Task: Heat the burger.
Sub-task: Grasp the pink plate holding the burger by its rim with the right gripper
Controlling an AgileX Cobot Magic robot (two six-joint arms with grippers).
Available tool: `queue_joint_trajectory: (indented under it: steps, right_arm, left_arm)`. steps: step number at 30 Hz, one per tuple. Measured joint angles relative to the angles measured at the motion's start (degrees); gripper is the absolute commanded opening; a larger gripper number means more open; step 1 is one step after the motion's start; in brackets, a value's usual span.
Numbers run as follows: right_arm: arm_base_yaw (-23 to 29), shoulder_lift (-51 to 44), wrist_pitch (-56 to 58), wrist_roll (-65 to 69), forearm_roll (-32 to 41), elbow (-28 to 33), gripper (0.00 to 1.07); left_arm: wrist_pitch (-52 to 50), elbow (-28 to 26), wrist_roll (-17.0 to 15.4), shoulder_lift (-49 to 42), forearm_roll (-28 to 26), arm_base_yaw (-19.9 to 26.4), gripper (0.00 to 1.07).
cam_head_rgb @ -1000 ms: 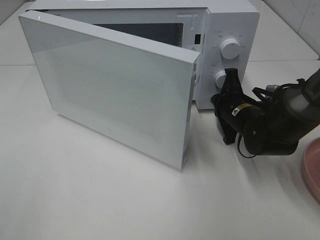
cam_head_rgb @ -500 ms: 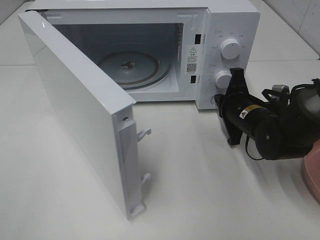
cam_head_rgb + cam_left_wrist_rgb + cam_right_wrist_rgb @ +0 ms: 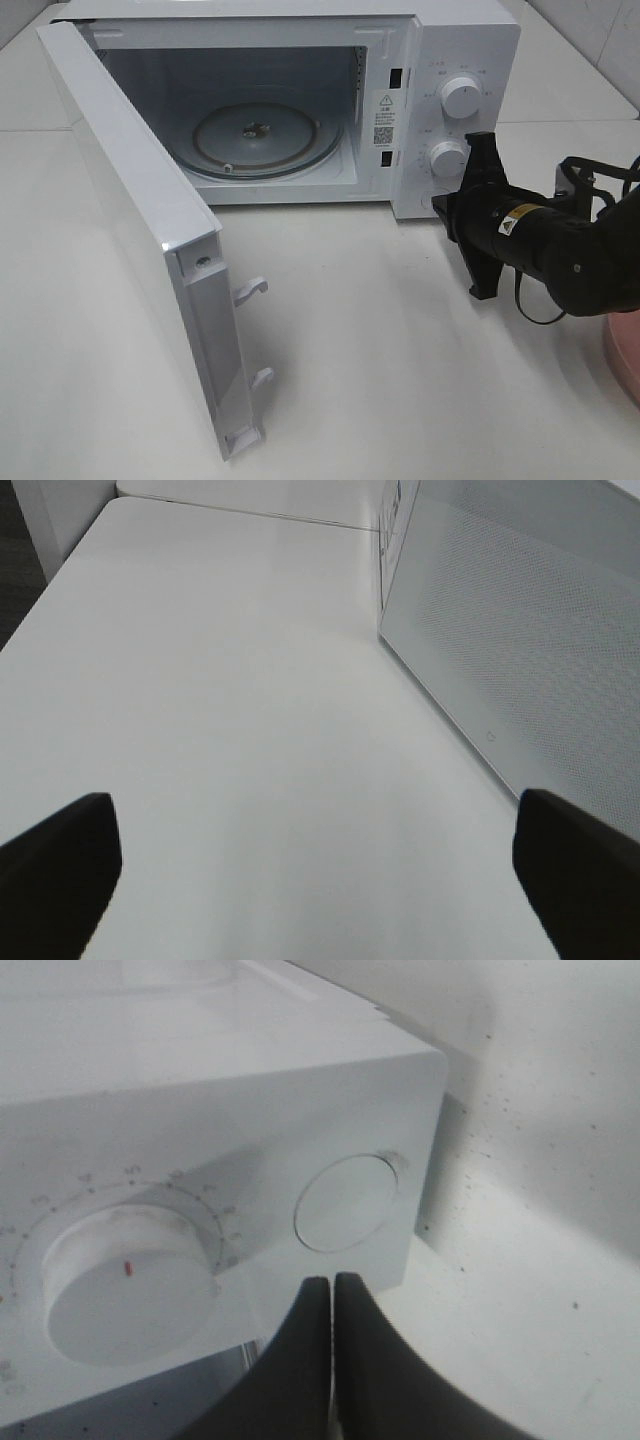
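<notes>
The burger is out of view in every frame. The white microwave [image 3: 455, 40] stands at the back with its door [image 3: 140, 230] swung wide to the left, showing a bare glass turntable [image 3: 255, 135]. My right gripper [image 3: 447, 208] is shut with nothing in it, just in front of the control panel's lower right corner. In the right wrist view its fingertips [image 3: 332, 1282] meet a short way off the round door button [image 3: 348, 1203], beside the lower dial [image 3: 130, 1290]. My left gripper [image 3: 320, 880] is open and empty over bare table, next to the outer face of the door [image 3: 520, 660].
The edge of a pink plate [image 3: 625, 350] shows at the right edge of the table. Two dials [image 3: 460, 97] sit on the microwave's panel. The open door juts toward the table's front left. White table [image 3: 400, 380] lies in front of the oven.
The microwave door has swung from nearly shut to wide open on the left. My right gripper has stayed close to the panel, still shut.
</notes>
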Motion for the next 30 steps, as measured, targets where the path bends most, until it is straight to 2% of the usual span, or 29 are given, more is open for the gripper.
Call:
queue_joint_trajectory:
  steps: [5, 13, 30]
  right_arm:
    - [0.00, -5.96, 9.57, -6.36, -2.46, 1.03, 0.00]
    - [0.00, -13.41, 21.26, -18.39, -2.58, 1.09, 0.00]
    - [0.00, -23.61, 41.48, -43.32, -2.58, 1.20, 0.03]
  left_arm:
    - [0.00, 0.00, 0.00, 0.00, 0.00, 0.00, 1.02]
    - [0.00, 0.00, 0.00, 0.00, 0.00, 0.00, 1.02]
    - [0.00, 0.00, 0.00, 0.00, 0.00, 0.00, 1.02]
